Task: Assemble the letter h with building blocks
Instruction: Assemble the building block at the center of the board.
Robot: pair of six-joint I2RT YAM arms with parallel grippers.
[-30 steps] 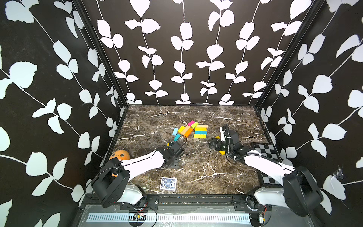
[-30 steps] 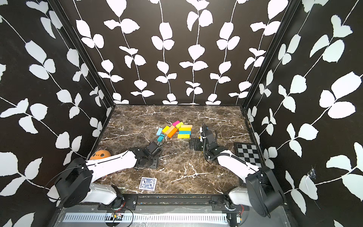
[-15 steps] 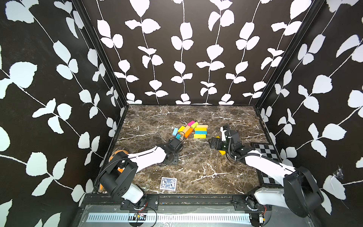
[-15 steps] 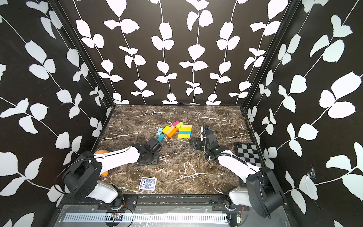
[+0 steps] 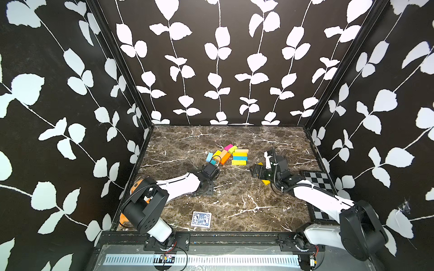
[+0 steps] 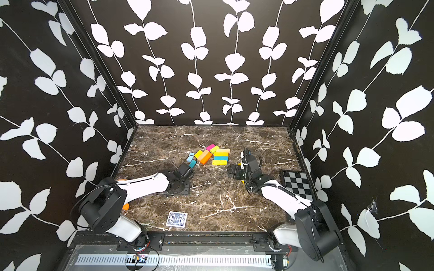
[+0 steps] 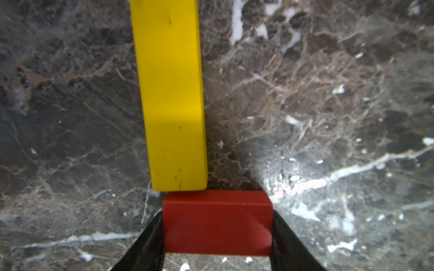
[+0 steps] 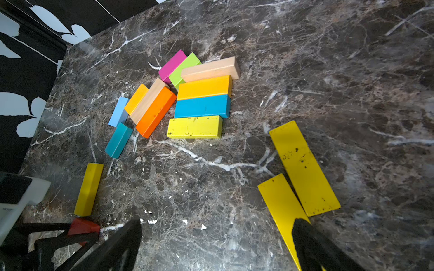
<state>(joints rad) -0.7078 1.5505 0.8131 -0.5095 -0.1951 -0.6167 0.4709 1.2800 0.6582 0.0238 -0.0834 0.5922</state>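
While the red block (image 7: 218, 223) is clamped between the black fingers (image 7: 145, 239) of the left gripper (image 7: 217, 217), its far edge is seen touching the near end of a lone yellow block (image 7: 171, 93). That block is offset toward one finger and stretches straight away from the jaws across the marble tabletop (image 7: 328, 105). The red block rests on the marble. The right gripper (image 8: 217, 225) is held with its jaws wide apart and nothing between them. A pair of yellow blocks (image 8: 303, 166) is laid flat, side by side, just beside it, and the nearer one is partly covered by one fingertip (image 8: 305, 237). The other blocks (image 5: 226, 156) are gathered in a loose cluster farther back, beyond both grippers, as shown in both top views.
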